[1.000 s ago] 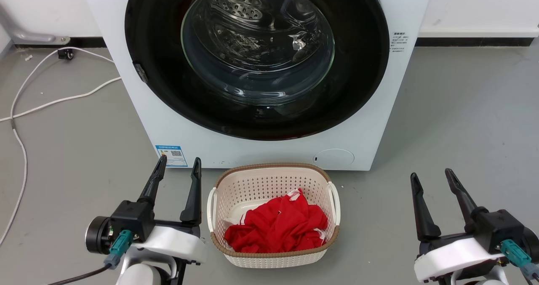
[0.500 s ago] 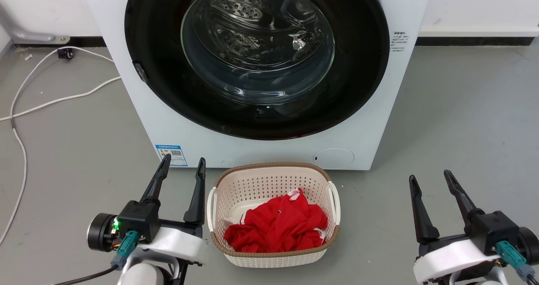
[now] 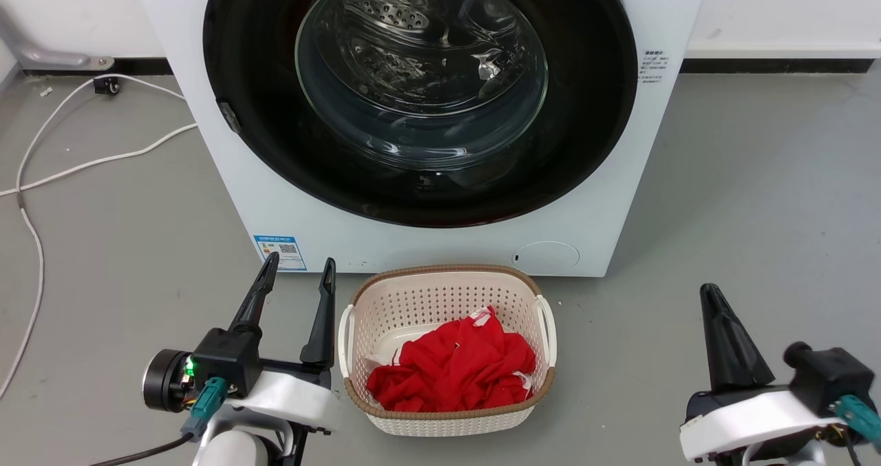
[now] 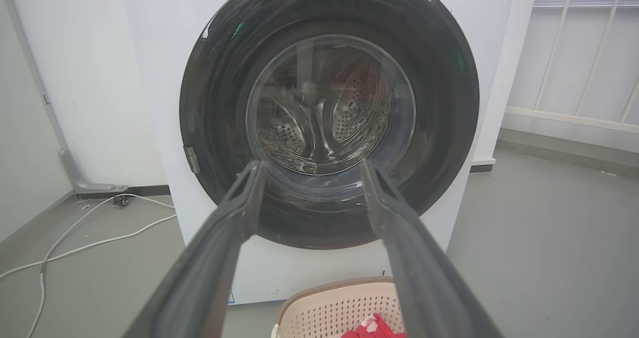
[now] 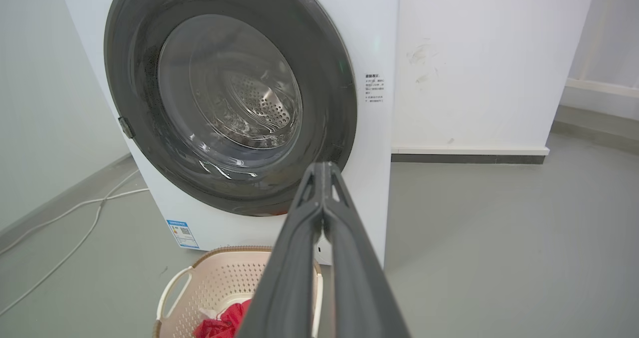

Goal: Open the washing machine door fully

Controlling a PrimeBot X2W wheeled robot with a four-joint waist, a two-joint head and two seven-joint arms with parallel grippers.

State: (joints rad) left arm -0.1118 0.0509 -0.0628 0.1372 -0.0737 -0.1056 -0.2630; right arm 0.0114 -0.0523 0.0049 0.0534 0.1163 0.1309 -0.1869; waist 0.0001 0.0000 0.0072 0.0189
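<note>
Fingers (image 3: 320, 314) on our left gripper (image 3: 299, 259) spread, right gripper's (image 5: 324, 170) pressed together, empty, both well short of the washing machine door (image 3: 261, 142), shut flush on the machine front (image 3: 289, 208); we judge approach pending, next needing a reach to its rim.

The washing machine (image 3: 275, 197) stands on the far part of the floor (image 3: 757, 177), with the wall (image 3: 778, 5) behind it. Its door (image 3: 592, 108) lies shut in the front face. A basket (image 3: 447, 271) sits on the floor just in front of the machine, with clothes (image 3: 454, 369) in it. A cable (image 3: 103, 160) trails over the floor left of the machine. The left gripper (image 3: 299, 261) is just left of the basket, and the right gripper (image 3: 710, 294) is well apart on its right.
</note>
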